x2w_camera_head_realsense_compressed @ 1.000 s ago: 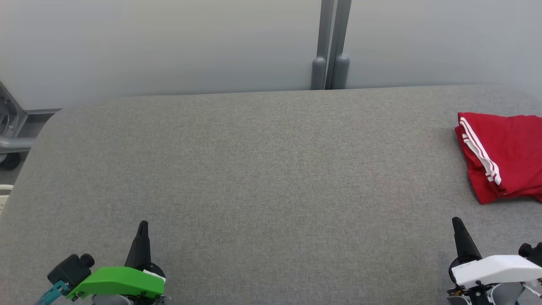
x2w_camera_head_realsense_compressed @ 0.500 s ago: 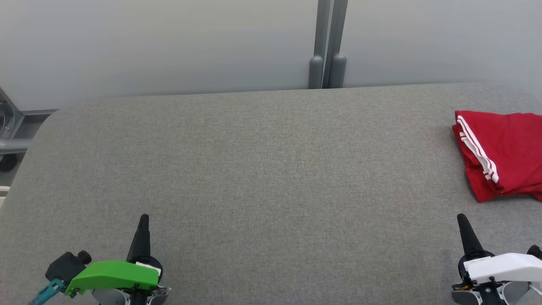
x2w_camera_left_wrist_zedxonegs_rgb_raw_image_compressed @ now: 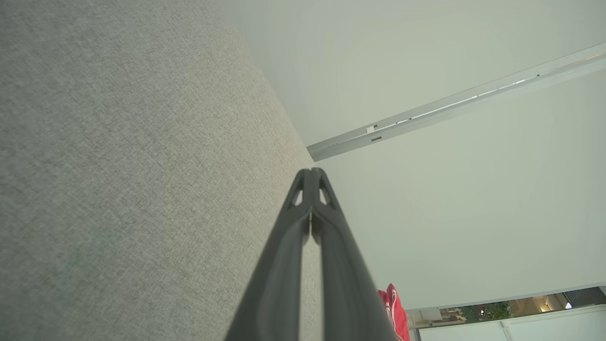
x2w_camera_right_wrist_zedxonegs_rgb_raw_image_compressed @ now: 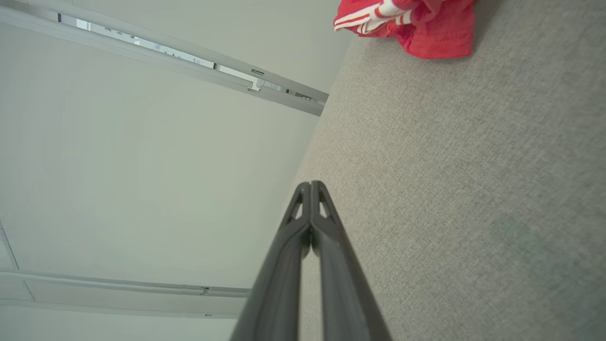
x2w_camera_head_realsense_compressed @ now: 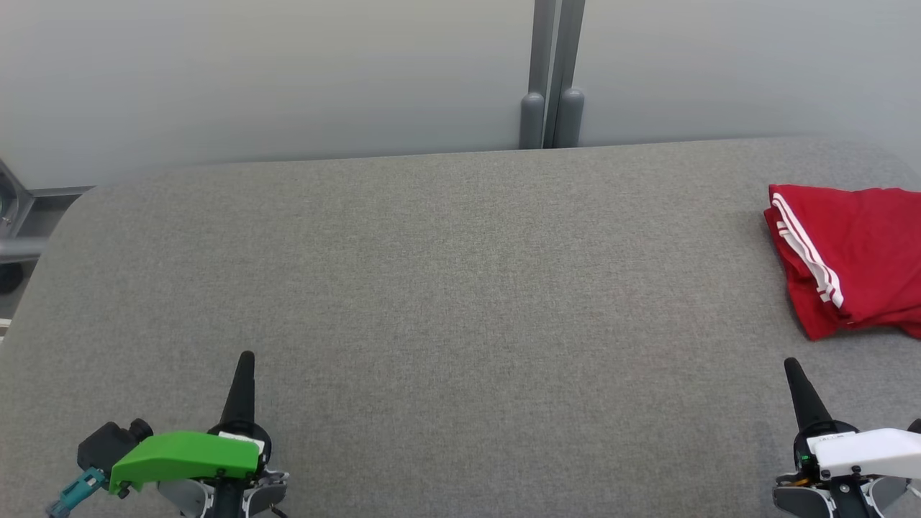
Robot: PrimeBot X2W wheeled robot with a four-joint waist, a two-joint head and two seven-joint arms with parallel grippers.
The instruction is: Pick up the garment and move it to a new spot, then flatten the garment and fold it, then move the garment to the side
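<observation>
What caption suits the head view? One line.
Folded garment at the right of the table; left gripper and right gripper shut near its front.

A grey fabric-covered bench point(x2w_camera_head_realsense_compressed: 446, 273) spans the head view. Beyond it stands a pale wall point(x2w_camera_head_realsense_compressed: 252, 72), with a grey double post point(x2w_camera_head_realsense_compressed: 552, 72) at 12 o'clock. At 9 o'clock sit a metal frame point(x2w_camera_head_realsense_compressed: 29, 194) and a dark wheel point(x2w_camera_head_realsense_compressed: 8, 277).

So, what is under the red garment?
The red garment lies folded on the grey table, whose fabric surface shows beside its visible edges. Whatever is directly beneath it or between its layers is covered.
</observation>
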